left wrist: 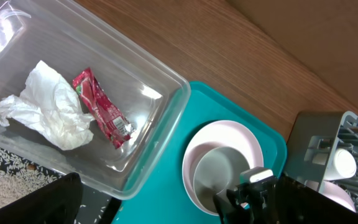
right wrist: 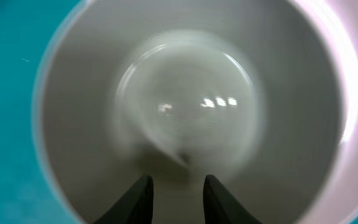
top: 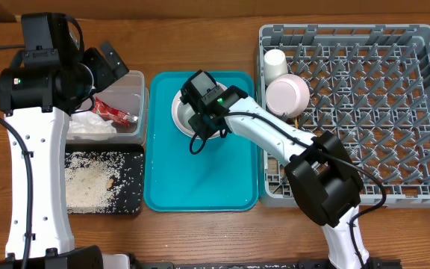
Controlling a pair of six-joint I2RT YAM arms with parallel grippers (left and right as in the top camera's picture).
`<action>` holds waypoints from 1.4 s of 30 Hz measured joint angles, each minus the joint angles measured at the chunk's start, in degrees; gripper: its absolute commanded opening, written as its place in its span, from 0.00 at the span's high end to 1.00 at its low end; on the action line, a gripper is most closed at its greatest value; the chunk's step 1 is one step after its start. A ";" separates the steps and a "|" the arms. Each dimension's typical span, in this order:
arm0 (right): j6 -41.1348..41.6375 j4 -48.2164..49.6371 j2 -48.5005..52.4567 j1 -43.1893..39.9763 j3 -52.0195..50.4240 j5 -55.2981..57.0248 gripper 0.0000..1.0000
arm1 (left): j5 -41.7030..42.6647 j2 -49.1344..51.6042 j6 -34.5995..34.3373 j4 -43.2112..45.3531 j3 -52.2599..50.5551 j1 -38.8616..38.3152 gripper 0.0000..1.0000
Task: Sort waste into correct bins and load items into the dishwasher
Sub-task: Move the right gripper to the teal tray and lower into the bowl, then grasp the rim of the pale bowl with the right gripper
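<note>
The teal tray (top: 200,187) lies mid-table, and everything else is placed from it. On the tray's far half sits the round pink-white plate (left wrist: 222,130), with the grey-green bowl (left wrist: 219,171) nested on the plate. The right gripper (right wrist: 178,179) hangs over that bowl, pointing down into it. Its 2 fingers (right wrist: 138,193) stand a narrow gap apart, with only the bowl's grey inside showing between them. It has hold of nothing, and I cannot tell if the tips touch the bowl.

Just beside the tray's left edge, at the far end, is the clear plastic tub (top: 142,97). A small red crinkled wrapper (left wrist: 101,109) and a crumpled white paper napkin (left wrist: 55,106) lie in it, touching each other. The left gripper (top: 107,63) hovers over the tub's far side, left of the tray, jaws spread wide and empty.

Also left of the tray, at its near end, is the black plastic tray (top: 136,179), holding loose whitish rice grains (top: 92,183).

Right of the teal tray stands the grey dish rack (top: 364,112). In the rack's far corner nearest the tray are the small white cup (top: 275,63) and the pale pink bowl (top: 287,93), side by side.
</note>
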 measured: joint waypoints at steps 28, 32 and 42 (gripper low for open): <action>1.92 -6.54 0.02 -0.02 6.10 8.00 0.71 | 0.00 0.00 0.00 -0.02 0.00 0.00 0.00; 2.08 -9.62 0.02 0.00 11.26 0.50 0.71 | 0.00 0.00 0.00 0.00 0.00 0.00 0.00; 0.79 -10.71 0.02 0.17 12.17 -9.73 0.71 | 0.00 0.00 0.00 0.00 0.00 0.00 0.00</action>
